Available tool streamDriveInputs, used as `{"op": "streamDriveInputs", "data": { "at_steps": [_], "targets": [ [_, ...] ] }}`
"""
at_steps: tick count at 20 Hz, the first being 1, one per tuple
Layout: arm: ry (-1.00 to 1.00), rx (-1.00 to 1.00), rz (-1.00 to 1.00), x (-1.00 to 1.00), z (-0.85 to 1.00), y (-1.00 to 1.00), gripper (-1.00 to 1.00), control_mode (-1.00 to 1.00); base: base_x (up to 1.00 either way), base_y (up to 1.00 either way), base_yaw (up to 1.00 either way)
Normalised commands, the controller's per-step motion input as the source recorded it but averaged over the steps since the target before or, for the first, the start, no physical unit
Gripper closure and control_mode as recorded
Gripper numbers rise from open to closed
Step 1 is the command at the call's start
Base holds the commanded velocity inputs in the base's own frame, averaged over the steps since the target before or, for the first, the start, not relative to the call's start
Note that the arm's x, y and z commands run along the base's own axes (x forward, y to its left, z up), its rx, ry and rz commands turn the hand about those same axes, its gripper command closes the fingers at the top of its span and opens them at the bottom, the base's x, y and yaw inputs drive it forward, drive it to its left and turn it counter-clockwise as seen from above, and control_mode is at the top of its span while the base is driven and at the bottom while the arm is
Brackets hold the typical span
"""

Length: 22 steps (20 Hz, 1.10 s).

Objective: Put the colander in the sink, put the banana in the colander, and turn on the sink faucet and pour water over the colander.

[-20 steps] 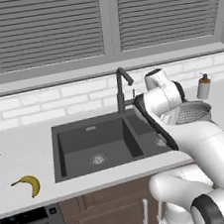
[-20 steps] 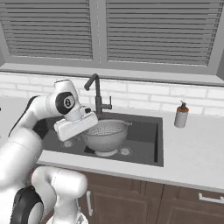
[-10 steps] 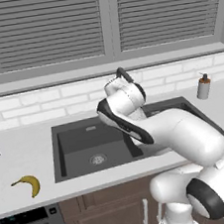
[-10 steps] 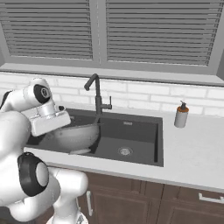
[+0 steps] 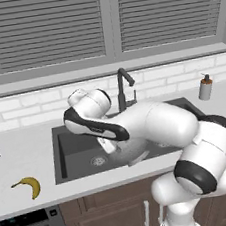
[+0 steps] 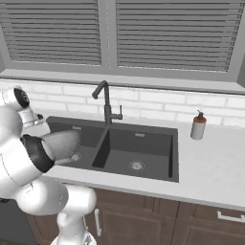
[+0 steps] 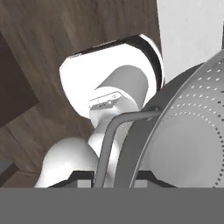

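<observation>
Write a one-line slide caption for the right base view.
Robot arm holds the colander over the left basin of the dark sink.

Grey slatted blinds over window; white brick wall; pale worktop; brown cabinets below; soap bottle on worktop.

Colander close up at right, perforated wall tilted, wire handle curving down toward fingers. Fingers flank its rim at bottom. Brown wood floor behind, pale worktop upper right.
</observation>
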Motion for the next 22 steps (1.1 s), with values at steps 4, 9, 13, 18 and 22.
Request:
{"op": "streamDriveInputs", "data": {
  "at_steps": [4, 9, 13, 18, 22],
  "targets": [
    [-0.03, 0.05, 0.05, 0.18, 0.0, 0.38, 1.0, -1.0, 0.0, 0.0, 0.0],
    [-0.12, 0.14, 0.0, 0.35, 0.0, 0.01, 1.0, -1.0, 0.0, 0.0, 0.0],
    [-0.17, 0.24, 0.0, 0.21, -0.09, 0.0, 1.0, -1.0, 0.0, 0.0, 0.0],
    [-0.36, 0.22, 0.0, 0.09, -0.23, 0.0, 1.0, -1.0, 0.0, 0.0, 0.0],
    [-0.4, 0.22, 0.0, 0.15, -0.2, 0.0, 1.0, -1.0, 0.0, 0.0, 0.0]
  ]
}}
